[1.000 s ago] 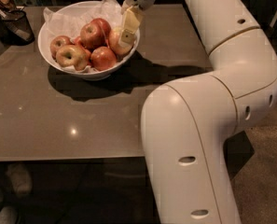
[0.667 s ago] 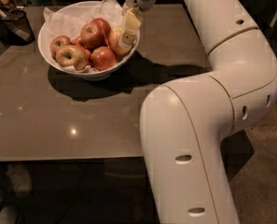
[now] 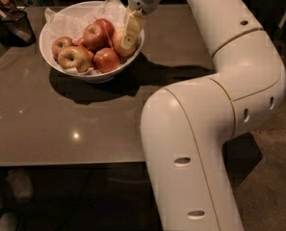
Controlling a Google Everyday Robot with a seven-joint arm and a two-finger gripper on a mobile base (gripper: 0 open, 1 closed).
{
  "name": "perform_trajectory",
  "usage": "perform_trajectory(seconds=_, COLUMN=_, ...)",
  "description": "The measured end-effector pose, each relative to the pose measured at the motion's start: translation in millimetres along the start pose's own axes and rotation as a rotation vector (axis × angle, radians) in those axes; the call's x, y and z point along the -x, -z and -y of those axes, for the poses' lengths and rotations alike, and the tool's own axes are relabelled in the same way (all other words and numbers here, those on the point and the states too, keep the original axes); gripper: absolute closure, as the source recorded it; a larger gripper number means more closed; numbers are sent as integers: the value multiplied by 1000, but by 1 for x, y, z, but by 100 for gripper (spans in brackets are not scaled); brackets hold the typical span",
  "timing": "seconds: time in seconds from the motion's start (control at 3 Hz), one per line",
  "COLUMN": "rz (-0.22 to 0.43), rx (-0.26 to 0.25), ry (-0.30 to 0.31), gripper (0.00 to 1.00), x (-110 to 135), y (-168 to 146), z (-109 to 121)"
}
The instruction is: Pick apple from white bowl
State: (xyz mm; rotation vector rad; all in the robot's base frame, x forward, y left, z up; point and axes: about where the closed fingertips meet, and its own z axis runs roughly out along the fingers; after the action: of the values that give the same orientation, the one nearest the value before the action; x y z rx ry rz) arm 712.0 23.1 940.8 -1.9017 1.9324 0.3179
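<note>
The white bowl [image 3: 95, 75] with a crinkled paper liner stands at the far left of the brown table and holds several apples. The pale yellow-green apple [image 3: 117, 42] lies at the bowl's right side, against the rim. My gripper [image 3: 129, 32] reaches down from above into the right side of the bowl and rests right on that apple, covering its right half. The apple still sits in the bowl among the others.
Deep red apples [image 3: 95, 35] and a yellowish-red apple [image 3: 74, 57] fill the rest of the bowl. A dark mesh cup [image 3: 17, 27] stands at the table's far left corner. My white arm [image 3: 214, 119] looms over the table's right side.
</note>
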Motion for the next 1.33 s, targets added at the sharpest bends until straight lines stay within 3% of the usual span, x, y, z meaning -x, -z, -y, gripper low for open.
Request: perform_trajectory(seconds=1.33, rz=4, rx=54, ry=-19, gripper=29, x=-2, y=-21, z=-3)
